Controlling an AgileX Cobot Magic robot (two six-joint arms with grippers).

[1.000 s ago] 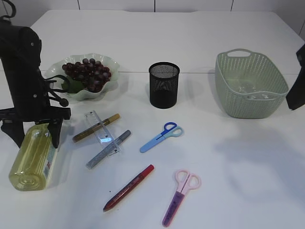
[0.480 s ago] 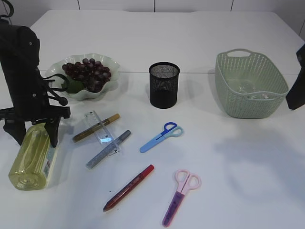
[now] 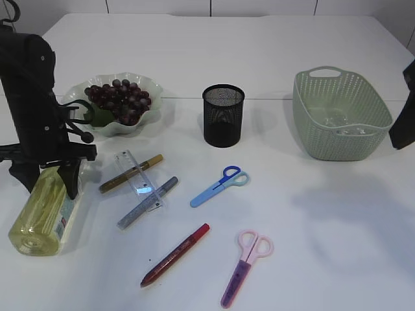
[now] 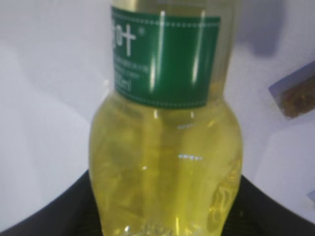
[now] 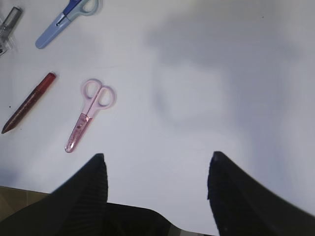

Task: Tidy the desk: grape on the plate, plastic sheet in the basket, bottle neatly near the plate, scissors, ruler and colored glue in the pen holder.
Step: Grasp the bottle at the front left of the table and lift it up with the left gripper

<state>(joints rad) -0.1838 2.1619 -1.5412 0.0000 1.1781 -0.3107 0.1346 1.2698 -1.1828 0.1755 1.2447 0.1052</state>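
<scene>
The bottle [image 3: 42, 210] of yellow liquid lies on its side at the left, and my left gripper [image 3: 47, 183] is shut on its shoulder; in the left wrist view the bottle [image 4: 165, 147] fills the gap and both fingers press its sides. Grapes [image 3: 120, 98] lie on the plate [image 3: 153, 83]. A clear ruler [image 3: 135, 172] rests across gold [image 3: 153, 159] and silver [image 3: 144, 204] glue pens; a red glue pen [image 3: 175, 254] lies nearer. Blue scissors [image 3: 219, 186] and pink scissors [image 3: 245, 269] lie mid-table. My right gripper [image 5: 157, 162] hangs open above bare table.
The black mesh pen holder [image 3: 223, 115] stands at the centre back. The green basket [image 3: 340, 116] sits at the right with a clear plastic sheet [image 3: 337, 122] inside. My right arm [image 3: 403, 120] hangs at the right edge. Pink scissors [image 5: 88, 113] lie left of the right gripper.
My left gripper's fingers have narrowed onto the bottle, and the bottle has swung slightly, its base shifting left. The right arm has not moved.
</scene>
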